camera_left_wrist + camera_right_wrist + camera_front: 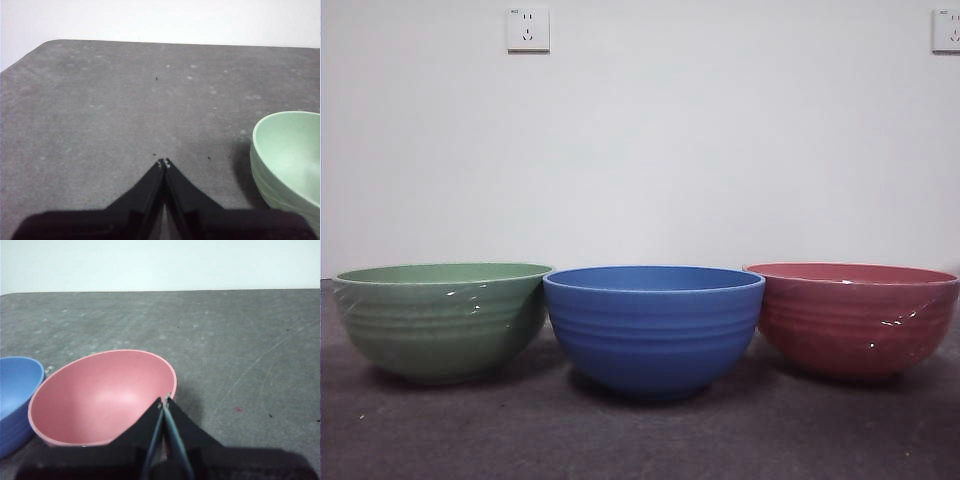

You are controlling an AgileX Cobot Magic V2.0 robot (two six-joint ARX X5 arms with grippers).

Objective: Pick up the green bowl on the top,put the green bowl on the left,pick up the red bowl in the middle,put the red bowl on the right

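Note:
The green bowl [442, 318] stands upright on the table at the left in the front view. The red bowl [855, 315] stands upright at the right. Neither arm shows in the front view. My left gripper [164, 163] is shut and empty above bare table, with the green bowl [290, 155] off to one side of it. My right gripper [165, 401] is shut and empty, its tips over the near rim of the red bowl [100, 397]; I cannot tell whether they touch it.
A blue ribbed bowl [653, 328] stands between the green and red bowls, close to both, and its edge shows in the right wrist view [15, 400]. The dark grey table [640, 440] ends at a white wall with two sockets [527, 29].

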